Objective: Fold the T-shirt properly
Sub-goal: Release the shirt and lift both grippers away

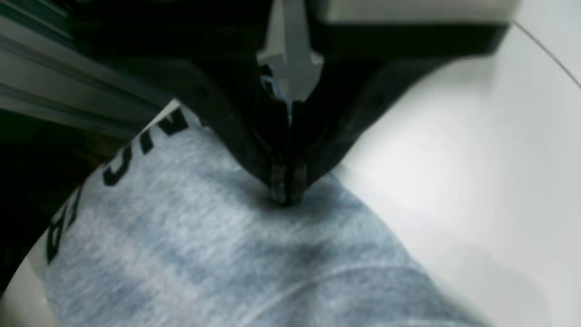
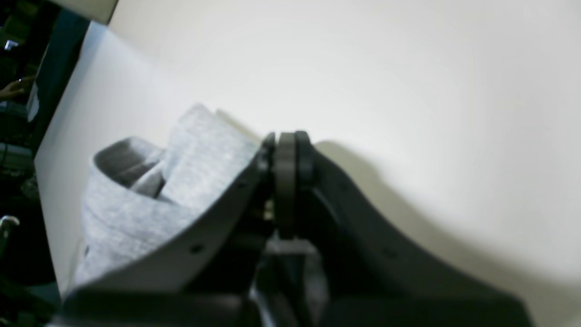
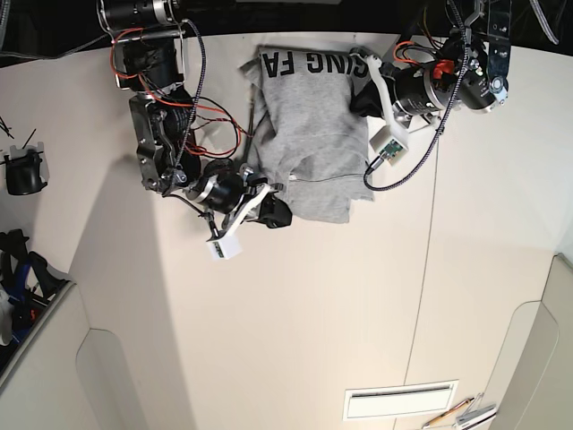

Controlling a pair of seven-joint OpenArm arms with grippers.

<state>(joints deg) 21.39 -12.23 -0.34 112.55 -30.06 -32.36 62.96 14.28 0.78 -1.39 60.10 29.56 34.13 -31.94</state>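
both grippers closed: left gripper [image 1: 286,193] pressing into the heather-grey cotton t-shirt [image 3: 309,134], right gripper [image 2: 286,150] holding cloth near its hem. lying bunched at twelve o'clock on the white table [image 3: 313,296]. soft, light, limp; best pinched at hem corners.

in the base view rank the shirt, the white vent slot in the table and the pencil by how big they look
1. The shirt, clearly the largest.
2. The vent slot, a long narrow strip near the bottom edge.
3. The pencil, smallest, lying just right of the slot.
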